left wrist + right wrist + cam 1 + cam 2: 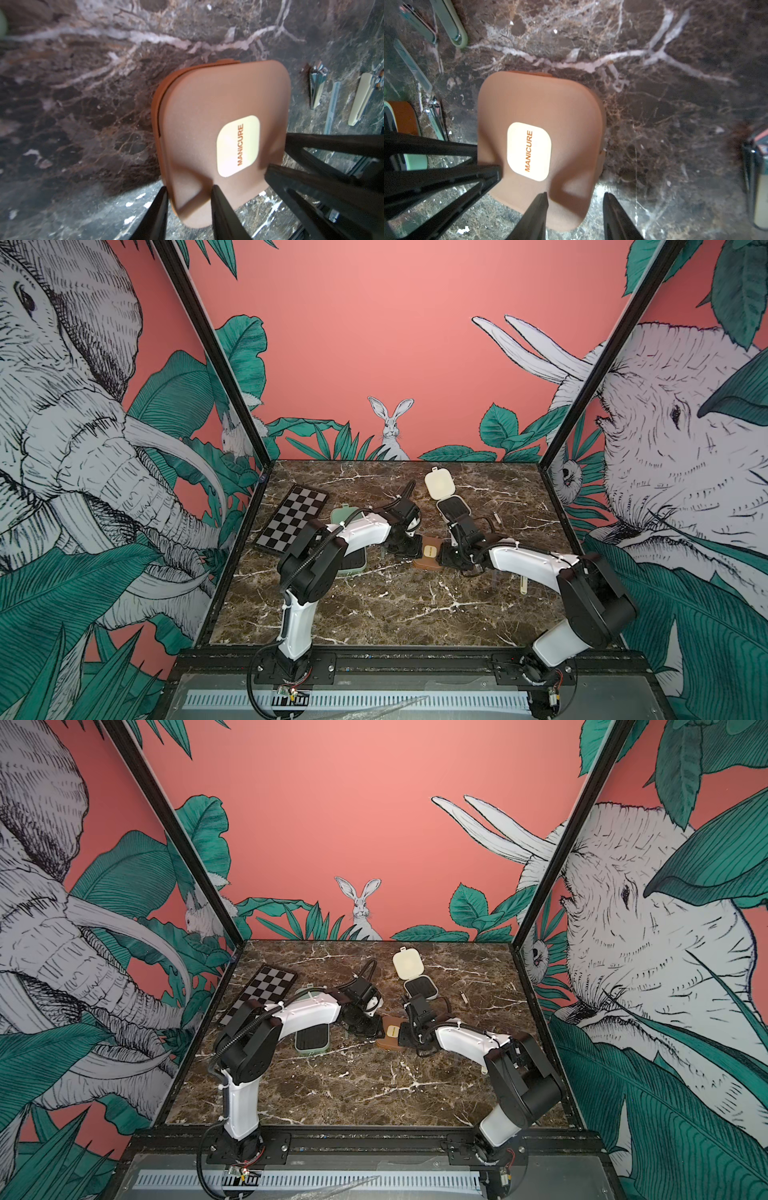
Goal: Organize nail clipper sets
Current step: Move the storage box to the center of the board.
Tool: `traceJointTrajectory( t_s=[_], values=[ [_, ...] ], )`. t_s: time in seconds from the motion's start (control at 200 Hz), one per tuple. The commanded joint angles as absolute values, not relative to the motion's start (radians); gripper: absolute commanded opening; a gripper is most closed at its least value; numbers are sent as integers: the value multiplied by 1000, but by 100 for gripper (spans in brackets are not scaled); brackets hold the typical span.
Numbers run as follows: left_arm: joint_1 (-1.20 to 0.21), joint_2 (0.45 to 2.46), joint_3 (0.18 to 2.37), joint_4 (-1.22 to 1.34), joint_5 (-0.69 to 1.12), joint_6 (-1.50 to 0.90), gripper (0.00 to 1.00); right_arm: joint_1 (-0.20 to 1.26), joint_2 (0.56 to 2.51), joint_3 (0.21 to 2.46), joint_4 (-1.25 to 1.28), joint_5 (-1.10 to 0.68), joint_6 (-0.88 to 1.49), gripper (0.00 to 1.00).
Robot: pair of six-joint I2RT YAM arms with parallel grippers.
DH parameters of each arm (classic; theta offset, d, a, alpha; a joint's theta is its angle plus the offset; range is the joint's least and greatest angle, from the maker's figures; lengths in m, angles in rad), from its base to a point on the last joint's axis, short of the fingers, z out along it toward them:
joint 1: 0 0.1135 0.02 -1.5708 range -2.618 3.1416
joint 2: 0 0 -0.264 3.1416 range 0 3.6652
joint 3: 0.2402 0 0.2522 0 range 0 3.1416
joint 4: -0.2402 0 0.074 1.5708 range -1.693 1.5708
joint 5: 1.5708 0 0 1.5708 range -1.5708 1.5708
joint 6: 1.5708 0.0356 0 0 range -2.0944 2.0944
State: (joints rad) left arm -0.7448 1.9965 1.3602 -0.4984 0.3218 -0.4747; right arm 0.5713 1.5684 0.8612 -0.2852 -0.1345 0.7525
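1. The brown rounded-square plastic case (207,104) lies near the middle of the dark marble-patterned table (374,614). Its lid is shut and its pale "MANICURE" label faces up. This set looks finished, though whether its tools are inside is hidden.
2. The cream rounded-square case (440,485) lies open toward the back of the table, its black ribbed insert exposed. The mint green rounded-square case (312,1040) lies open partly under the left arm (361,533). I can make out no tools in either insert.
3. Loose pieces lie on the table: a slim cream tool (523,585) near the right arm (532,562), a small slim tool (496,517) near the cream case, and slim mint green tools (452,25) in the right wrist view. By my reckoning about one set of three is done; two are left to fill and close.
4. Both arms reach in low from the front corners, wrists bent down, and meet head-on across the brown case.
5. The left gripper (190,187) straddles one corner of that case, one fingertip on the lid and the other against the side edge. Whether it squeezes I cannot tell.
6. The right gripper (575,193) is released. One fingertip is over the lid; the other is off the case above bare table, with a clear gap.
7. The black-and-grey checkerboard (291,518) lies apart, toward the table's left side.
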Motion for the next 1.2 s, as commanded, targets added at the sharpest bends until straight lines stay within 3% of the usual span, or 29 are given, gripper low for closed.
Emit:
traceJointTrajectory(
  t_s=[0.0,0.355,0.625,0.915,1.195],
  values=[
    [-769,2105,1301,-612,212,-458,38,561,1531,848,-338,-114,731,48],
    [-767,2045,1391,-659,206,-442,45,562,1501,830,-358,-153,663,50],
    [-674,1852,1400,-739,138,-410,48,670,1539,860,-443,-80,600,61],
    [-486,1536,1326,-796,98,-357,51,703,1719,964,-426,52,578,72],
    [-364,1440,1283,-836,117,-315,51,661,1939,1187,-425,82,609,71]
  ],
)
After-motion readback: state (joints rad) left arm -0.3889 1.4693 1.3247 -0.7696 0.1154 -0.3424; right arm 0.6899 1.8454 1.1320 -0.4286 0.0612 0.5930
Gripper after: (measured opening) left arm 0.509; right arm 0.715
